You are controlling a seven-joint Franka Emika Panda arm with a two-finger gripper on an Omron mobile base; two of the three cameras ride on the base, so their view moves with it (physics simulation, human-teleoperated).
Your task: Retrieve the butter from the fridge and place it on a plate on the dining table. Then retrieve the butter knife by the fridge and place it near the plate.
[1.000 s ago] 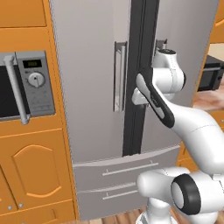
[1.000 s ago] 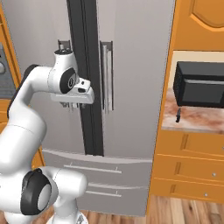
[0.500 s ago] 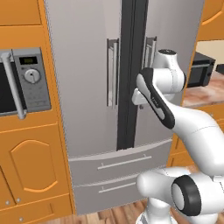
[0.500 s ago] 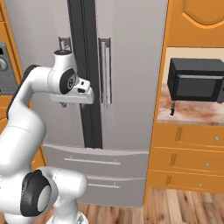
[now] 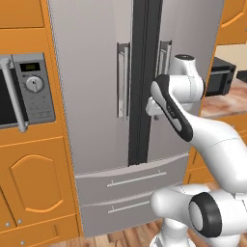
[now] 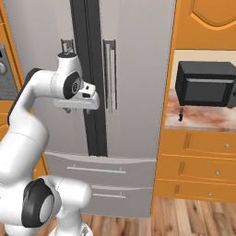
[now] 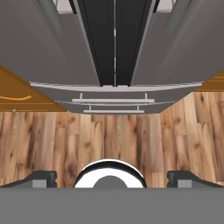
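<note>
The fridge (image 5: pixel 96 96) stood shut and took up most of the scene, a tall grey steel unit with its dark centre strip (image 5: pixel 142 82) running down between the two doors. A vertical bar handle (image 5: pixel 123 79) sat on each side of that strip, and two drawers (image 5: pixel 130 193) lay across the bottom. In the right base view the same fridge (image 6: pixel 138 78) rose beside orange cabinets (image 6: pixel 198 170). In the hand view the doors and drawers of the fridge (image 7: pixel 113 52) showed above a wood plank floor (image 7: pixel 109 135).

To the fridge's left, a grey microwave with a dial (image 5: pixel 34 91) was set into orange cabinetry (image 5: pixel 34 183). To the fridge's right, a marbled counter (image 6: pixel 207 117) carried a black boxy appliance (image 6: pixel 205 83).

The white arm reached up in front of the fridge, its wrist level with the lower part of the door handles, just in front of the centre strip. The hand (image 7: pixel 112 177) pointed downward toward the floor, with its two dark fingertips (image 7: pixel 41 177) standing wide apart at the bottom of the hand view and nothing between them.

The butter knife (image 6: pixel 181 113), small and dark, sat on the counter edge nearest the fridge, in front of the black appliance; whether it stood or leaned could not be told. It lay well apart from the hand.
</note>
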